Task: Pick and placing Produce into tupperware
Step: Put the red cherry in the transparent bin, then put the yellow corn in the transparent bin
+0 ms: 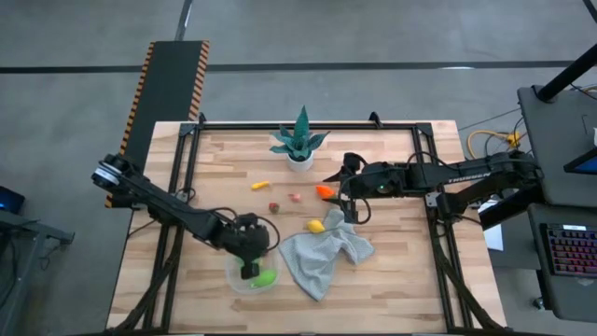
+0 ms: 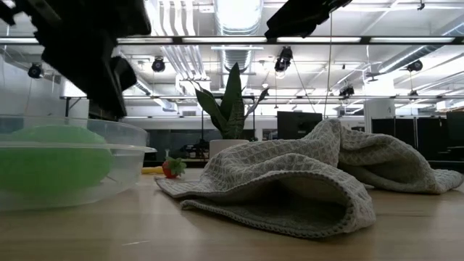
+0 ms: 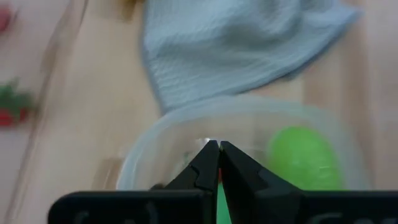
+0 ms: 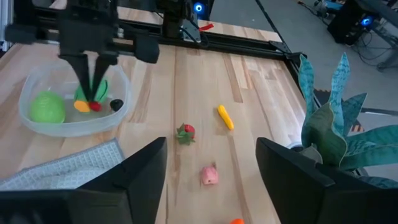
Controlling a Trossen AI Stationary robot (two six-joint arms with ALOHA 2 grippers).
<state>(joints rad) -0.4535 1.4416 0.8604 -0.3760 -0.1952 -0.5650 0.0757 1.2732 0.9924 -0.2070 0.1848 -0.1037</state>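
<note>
High view: open right gripper (image 1: 328,177) is nearest the orange produce (image 1: 324,190), probably just beside; left gripper (image 1: 250,271) closed over tupperware (image 1: 238,282).

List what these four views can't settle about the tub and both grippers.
- Tupperware contents: beside the green piece, the small items under the left gripper are too small to name in the right wrist view; the arm hides them in the high view.
- Left wrist view: blurred, so whether those shut fingers pinch anything is unclear.
- Right gripper: open, but its own view cuts off the orange produce.
- Low view: grey cloth hides the table behind.
</note>
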